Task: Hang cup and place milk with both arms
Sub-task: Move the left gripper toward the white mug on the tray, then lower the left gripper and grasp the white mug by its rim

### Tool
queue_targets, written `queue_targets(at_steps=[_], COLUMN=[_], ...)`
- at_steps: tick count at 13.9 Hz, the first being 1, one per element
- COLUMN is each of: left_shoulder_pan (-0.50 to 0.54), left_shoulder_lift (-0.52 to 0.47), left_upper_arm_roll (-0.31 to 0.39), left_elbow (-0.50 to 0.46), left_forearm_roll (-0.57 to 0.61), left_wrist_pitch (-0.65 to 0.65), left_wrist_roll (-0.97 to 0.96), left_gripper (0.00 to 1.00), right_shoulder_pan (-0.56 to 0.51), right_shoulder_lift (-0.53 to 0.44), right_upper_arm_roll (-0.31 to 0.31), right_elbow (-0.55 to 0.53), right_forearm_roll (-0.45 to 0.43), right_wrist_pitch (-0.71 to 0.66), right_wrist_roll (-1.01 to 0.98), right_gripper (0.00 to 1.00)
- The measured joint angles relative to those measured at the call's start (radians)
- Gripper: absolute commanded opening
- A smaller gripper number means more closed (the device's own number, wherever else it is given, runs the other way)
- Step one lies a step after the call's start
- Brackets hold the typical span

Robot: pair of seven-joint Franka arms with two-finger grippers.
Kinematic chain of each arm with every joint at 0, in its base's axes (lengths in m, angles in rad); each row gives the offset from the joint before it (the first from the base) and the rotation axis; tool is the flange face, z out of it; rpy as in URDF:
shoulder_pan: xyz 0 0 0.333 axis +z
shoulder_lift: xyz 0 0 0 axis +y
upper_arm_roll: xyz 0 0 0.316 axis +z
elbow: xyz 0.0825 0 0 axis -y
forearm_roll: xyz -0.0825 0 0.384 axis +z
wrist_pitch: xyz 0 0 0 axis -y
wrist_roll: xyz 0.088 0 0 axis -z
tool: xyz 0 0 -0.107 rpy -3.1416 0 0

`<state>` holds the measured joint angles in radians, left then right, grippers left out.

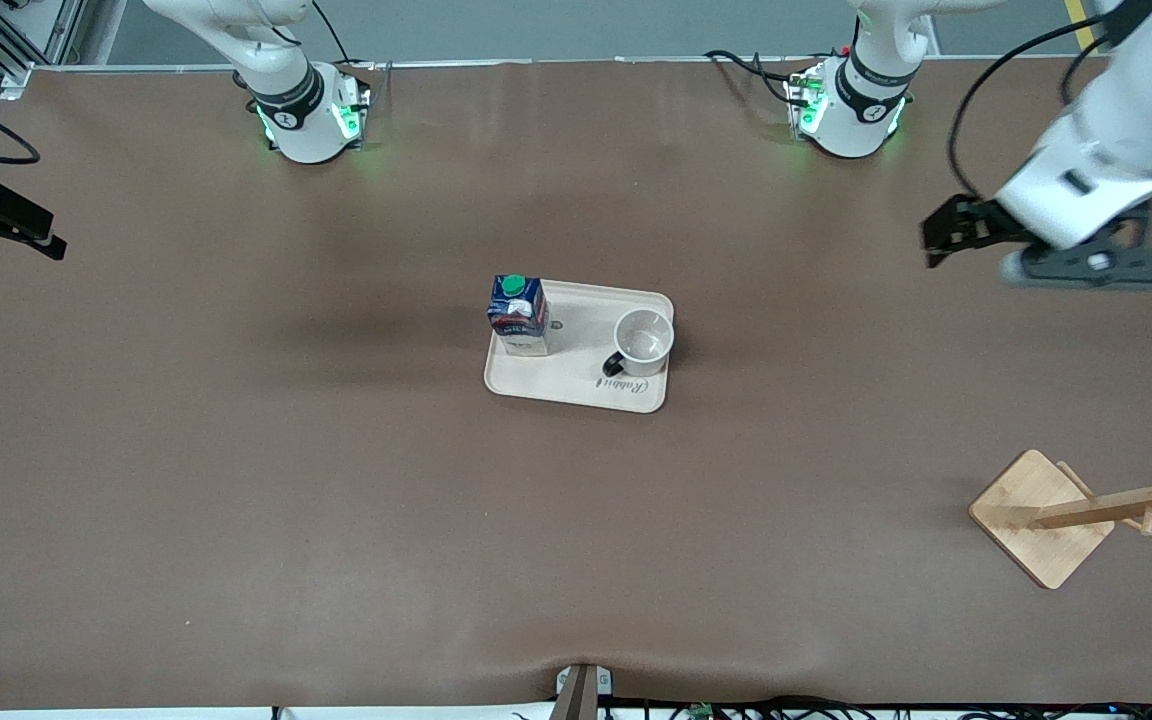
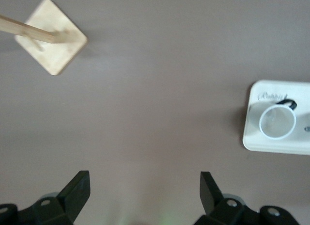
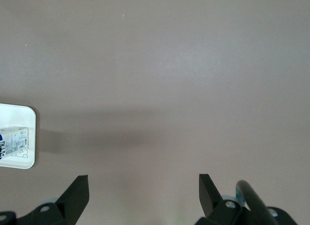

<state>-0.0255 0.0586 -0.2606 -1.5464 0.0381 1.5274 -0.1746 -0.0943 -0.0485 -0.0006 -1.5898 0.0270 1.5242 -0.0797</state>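
Nearest the front camera, toward the left arm's end of the bench point(image 1: 336, 560) and close to its edge: wooden cup rack point(image 1: 1086, 505), square base flat on the bench, post with bare pegs, nothing hung yet, presumably parked within the left arm's reach as the cup's destination. Farther from the camera, at the middle of the bench: pale tray point(image 1: 576, 385) carrying both task items. White cup point(image 1: 644, 340) upright at the tray's end toward the left arm, mouth up, black handle turned toward the camera and the tray's middle, likely set there to suit the left arm. Dark-blue milk point(image 1: 518, 315) with green cap, upright at the tray's corner toward the right arm and farther from the camera, well apart from the cup, likely meant for the right arm. Above the bench near the left arm's edge: left tool point(image 2: 144, 191), fingers spread wide and empty, high over bare surface between rack and tray, well apart from the cup. At the edge of the bench toward the right arm: right tool point(image 3: 143, 191), fingers likewise spread wide, holding nothing, over bare bench with only the tray's milk corner in its wrist view. Left arm already moving toward the cup, right arm still; task seemingly at its very start.
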Motion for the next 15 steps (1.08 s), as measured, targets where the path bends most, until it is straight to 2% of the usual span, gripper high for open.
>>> queue_targets(at_steps=[5, 10, 15], left_shoulder_pan=[-0.196, -0.312, -0.363], left_shoulder_lift=[0.128, 0.2, 0.259], left_upper_arm_roll=[-0.012, -0.015, -0.015], left_elbow=[-0.051, -0.17, -0.296], left_forearm_roll=[0.0, 0.0, 0.022], left_wrist_pitch=[0.11, 0.344, 0.595], left_wrist_roll=[-0.103, -0.253, -0.271], left_gripper=[1.0, 1.0, 1.0], right_shoulder_pan=[-0.001, -0.002, -0.002], right_shoulder_lift=[0.003, 0.008, 0.008], right_upper_arm_roll=[-0.001, -0.001, -0.001], right_elbow=[0.0, 0.0, 0.0], right_forearm_roll=[0.0, 0.0, 0.0], right_wrist_pitch=[0.004, 0.009, 0.009], right_wrist_roll=[0.0, 0.0, 0.0], right_gripper=[1.0, 1.0, 1.0])
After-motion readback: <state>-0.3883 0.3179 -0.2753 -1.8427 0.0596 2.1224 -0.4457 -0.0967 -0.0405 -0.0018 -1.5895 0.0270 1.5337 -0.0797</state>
